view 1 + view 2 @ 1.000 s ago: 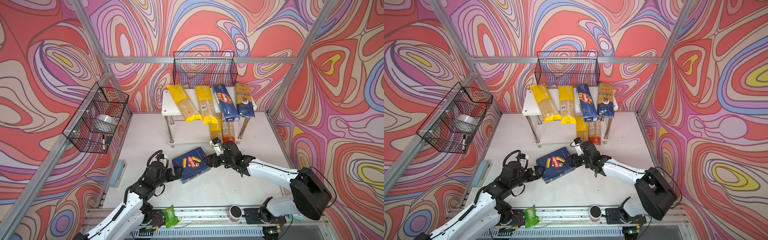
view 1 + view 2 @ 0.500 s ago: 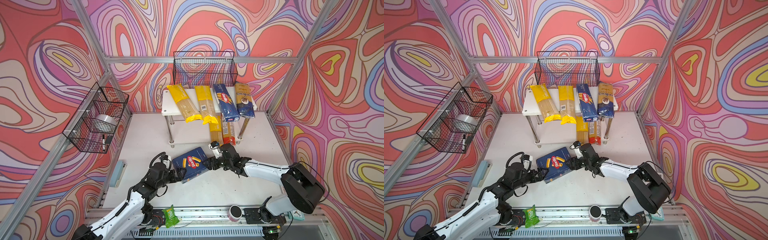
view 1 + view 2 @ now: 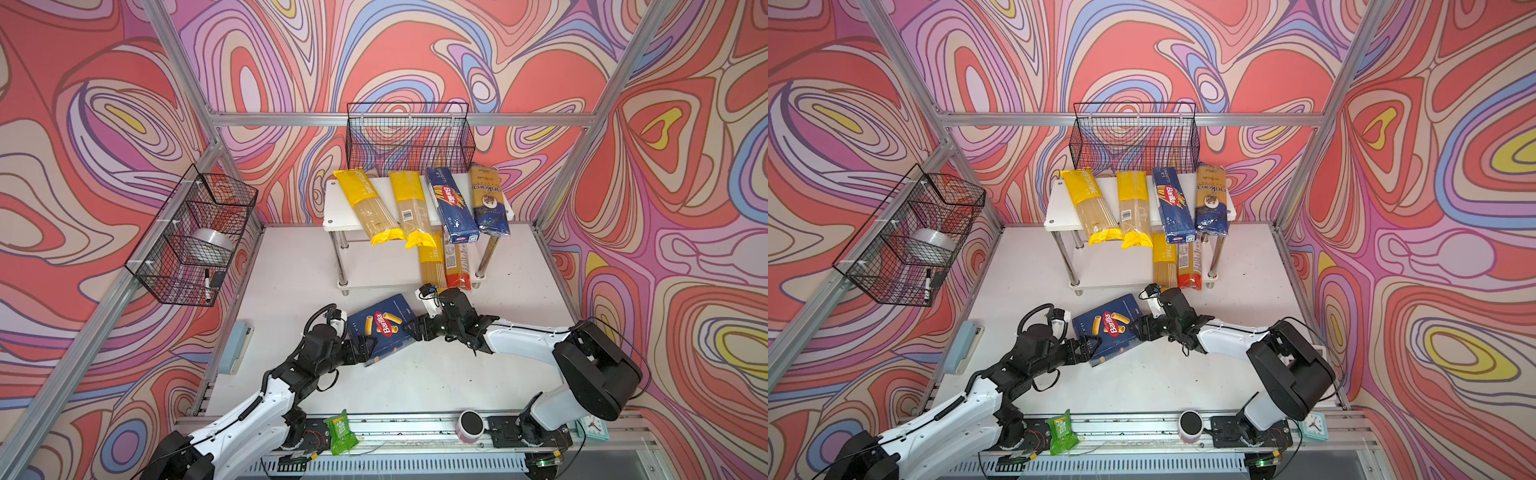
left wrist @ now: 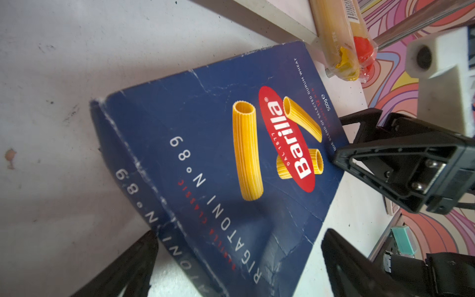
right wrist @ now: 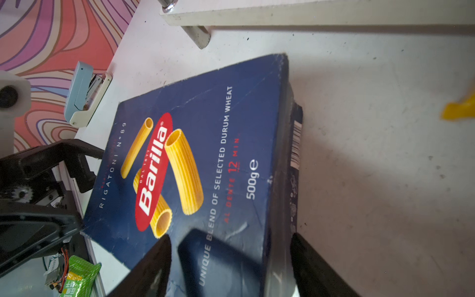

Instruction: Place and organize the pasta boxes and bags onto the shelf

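Note:
The wide dark blue rigatoni pasta box (image 3: 382, 328) (image 3: 1108, 328) lies on the table in front of the shelf (image 3: 336, 208). My left gripper (image 3: 365, 345) (image 4: 239, 236) is open, its fingers straddling the box's near left end with gaps on both sides. At the box's right end my right gripper (image 3: 413, 328) (image 5: 230, 237) is open around a corner, one finger over the face, one beside the barcode side. The shelf's top board carries two yellow-ended bags (image 3: 370, 205), the narrow spaghetti box (image 3: 451, 203) and a dark blue bag (image 3: 488, 199). A yellow-ended bag (image 3: 430, 266) and a red-ended bag (image 3: 457, 266) lie on the lower board.
A black wire basket (image 3: 409, 137) hangs on the back wall above the shelf. Another basket (image 3: 191, 237) on the left wall holds a tape roll. A pale blue stapler (image 3: 235, 347) lies at the table's left edge. On the front rail sit a green packet (image 3: 340, 432) and a pink cup (image 3: 469, 426).
Both grippers have stayed open at the rigatoni box's two ends, the left at the near left, the right at the right. The box has hardly shifted.

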Tool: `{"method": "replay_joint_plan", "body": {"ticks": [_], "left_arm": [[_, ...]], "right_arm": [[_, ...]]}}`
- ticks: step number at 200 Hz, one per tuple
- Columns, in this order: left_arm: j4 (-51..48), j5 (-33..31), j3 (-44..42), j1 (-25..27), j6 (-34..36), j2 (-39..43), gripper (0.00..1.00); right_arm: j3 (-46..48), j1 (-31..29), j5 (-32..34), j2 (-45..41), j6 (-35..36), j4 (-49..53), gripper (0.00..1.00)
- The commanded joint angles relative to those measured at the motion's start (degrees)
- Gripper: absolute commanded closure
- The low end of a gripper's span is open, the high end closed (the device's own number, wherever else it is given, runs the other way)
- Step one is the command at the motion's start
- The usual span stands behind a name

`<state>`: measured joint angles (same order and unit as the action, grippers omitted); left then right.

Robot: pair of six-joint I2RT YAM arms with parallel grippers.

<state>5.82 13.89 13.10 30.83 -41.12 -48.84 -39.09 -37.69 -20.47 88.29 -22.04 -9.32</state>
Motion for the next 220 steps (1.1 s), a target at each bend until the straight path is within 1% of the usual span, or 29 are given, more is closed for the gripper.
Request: {"method": "replay_joint_plan", "body": {"ticks": [1, 39, 66, 89, 127, 175, 195, 220], "left_arm": [[5.6, 0.7, 1.1, 0.5, 0.9, -1.4, 0.00], [8.2, 2.1, 2.1, 1.5, 1.8, -4.4, 0.00], [9.4, 3.1, 3.8, 2.3, 3.0, -5.8, 0.00], [9.1, 2.1, 5.6, 3.2, 3.6, -5.7, 0.00], [8.9, 1.5, 8.1, 3.4, 4.4, -5.3, 0.00], [8.8, 2.8, 10.9, 3.8, 5.3, -6.6, 0.00], [9.2, 2.9, 11.2, 3.9, 5.0, -6.6, 0.00], [8.5, 2.8, 12.3, 4.1, 5.0, -6.0, 0.00]], "right_arm": [[1.2, -0.2, -0.6, 0.6, -0.6, -2.1, 0.25], [1.2, -0.2, -3.1, 1.2, -1.7, -4.3, 0.25], [0.2, -0.2, -7.4, 2.1, -2.3, -4.7, 0.26], [-0.3, -0.4, -9.8, 1.4, -3.2, -5.2, 0.27], [-1.0, -1.4, -9.7, -1.6, -4.0, -4.8, 0.27], [-2.0, -1.7, -9.0, -4.1, -5.2, -6.1, 0.28], [-2.3, -1.8, -6.2, -5.5, -5.8, -6.2, 0.28], [-2.4, -1.8, -5.2, -7.3, -6.1, -6.6, 0.28]]}}
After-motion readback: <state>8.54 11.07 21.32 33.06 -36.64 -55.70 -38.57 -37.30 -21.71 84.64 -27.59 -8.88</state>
